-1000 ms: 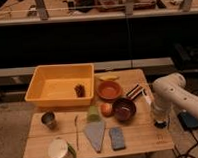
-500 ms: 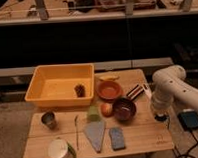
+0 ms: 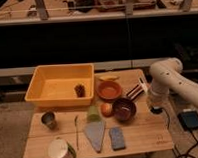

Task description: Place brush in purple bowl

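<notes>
The wooden table fills the lower frame, the yellow tub at its back left with a small dark pinecone-like thing inside. The white arm reaches in from the right, and its gripper hangs over the table's right edge, just beside the purple bowl; whether it carries anything cannot be told. The orange bowl sits behind the purple one. The striped flat object lies between orange bowl and arm. Down front: a metal cup and thin utensil.
</notes>
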`<action>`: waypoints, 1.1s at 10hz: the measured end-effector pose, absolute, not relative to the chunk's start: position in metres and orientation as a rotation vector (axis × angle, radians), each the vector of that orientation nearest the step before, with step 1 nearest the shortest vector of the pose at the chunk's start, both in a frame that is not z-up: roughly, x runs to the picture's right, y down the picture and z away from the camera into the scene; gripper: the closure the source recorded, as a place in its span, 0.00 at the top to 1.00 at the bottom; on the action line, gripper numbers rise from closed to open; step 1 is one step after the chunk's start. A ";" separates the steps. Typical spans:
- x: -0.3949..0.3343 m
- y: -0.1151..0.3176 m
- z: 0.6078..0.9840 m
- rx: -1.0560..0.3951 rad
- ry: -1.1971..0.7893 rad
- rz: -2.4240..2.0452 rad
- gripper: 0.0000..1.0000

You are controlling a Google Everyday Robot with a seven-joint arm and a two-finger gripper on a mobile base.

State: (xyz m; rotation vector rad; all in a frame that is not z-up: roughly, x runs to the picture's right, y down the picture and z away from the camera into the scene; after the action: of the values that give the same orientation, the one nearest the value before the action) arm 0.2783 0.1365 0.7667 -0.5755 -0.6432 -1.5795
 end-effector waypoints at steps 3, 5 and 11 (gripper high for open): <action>0.246 0.099 0.786 -0.523 -0.645 -1.599 0.14; 0.235 0.085 0.790 -0.489 -0.652 -1.590 0.14; 0.173 0.075 0.789 -0.396 -0.688 -1.555 0.14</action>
State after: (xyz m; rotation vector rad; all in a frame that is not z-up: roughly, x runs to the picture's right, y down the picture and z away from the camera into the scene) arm 0.1729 0.0754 0.7893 -0.3958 -0.6881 -1.5550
